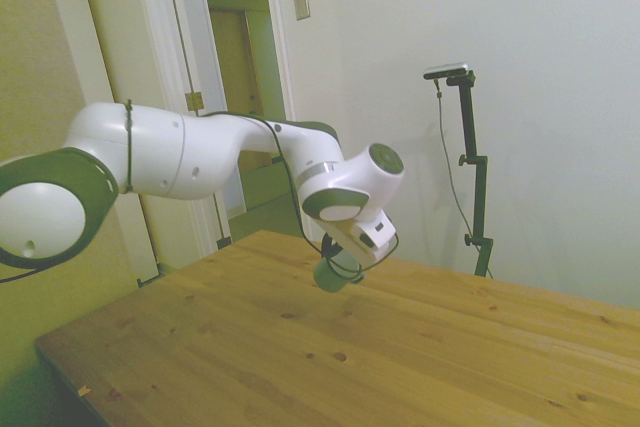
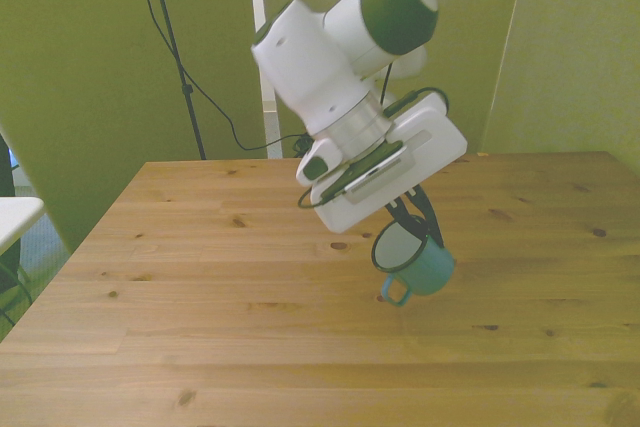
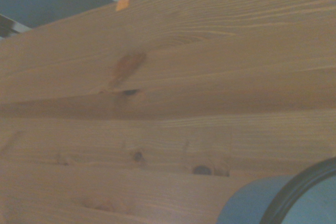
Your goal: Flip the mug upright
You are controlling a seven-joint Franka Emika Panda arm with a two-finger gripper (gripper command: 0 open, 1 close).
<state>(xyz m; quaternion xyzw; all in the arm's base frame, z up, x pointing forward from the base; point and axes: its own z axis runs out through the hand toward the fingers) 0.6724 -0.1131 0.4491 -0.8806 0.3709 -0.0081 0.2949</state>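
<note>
Above the table [image 2: 200, 277], near its middle, my claw [image 2: 408, 227] is gripping the mug [image 2: 425, 265] by its rim, tilted, mouth facing eleven o'clock, handle hanging at six. I am judging the flip half done; setting it upright is remaining. Nothing is blocking the wood below.

We see the small light-blue enamel mug [image 2: 420, 265] above the wooden table [image 2: 200, 277], not on it.
It hangs tilted under the two-finger gripper [image 2: 408, 219], toward the front view's right, handle lowest, near the table's middle.
</note>
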